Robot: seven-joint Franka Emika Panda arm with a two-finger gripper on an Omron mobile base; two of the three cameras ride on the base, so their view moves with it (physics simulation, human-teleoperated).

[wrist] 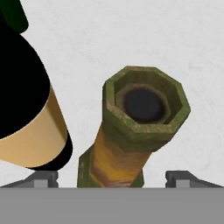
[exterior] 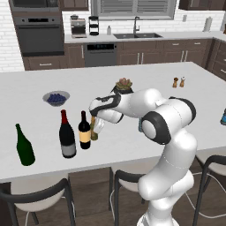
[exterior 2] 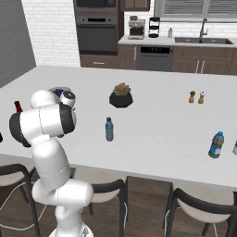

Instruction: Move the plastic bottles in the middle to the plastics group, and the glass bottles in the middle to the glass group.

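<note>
Right under the hand camera, the small olive-brown bottle (wrist: 142, 127) is standing upright on the white desk (wrist: 131, 35), and we are looking down into its dark, open mouth. Nothing can be seen inside it. The tool (wrist: 111, 177) is sitting wide open above it, with one fingertip (wrist: 41, 178) on each side of the bottle, and it is not holding anything. Just beside the olive-brown bottle, the black wine bottle with the tan-yellow label (exterior: 84, 131) is standing upright. Next to that, the bigger dark bottle with the red neck and grey label (exterior: 67, 136) is standing, and the plain green bottle (exterior: 24, 146) is standing farther along, near the desk edge. A grey bowl (exterior: 56, 98) is sitting behind them with dark blue berries in it. A dark pot (exterior 2: 121, 99) is holding a small plant with reddish leaves. The small see-through blue bottle with a dark cap (exterior 2: 109, 129) is standing alone near the middle of the desk. Another blue bottle (exterior 2: 215, 145) is standing far off toward the other end.
</note>
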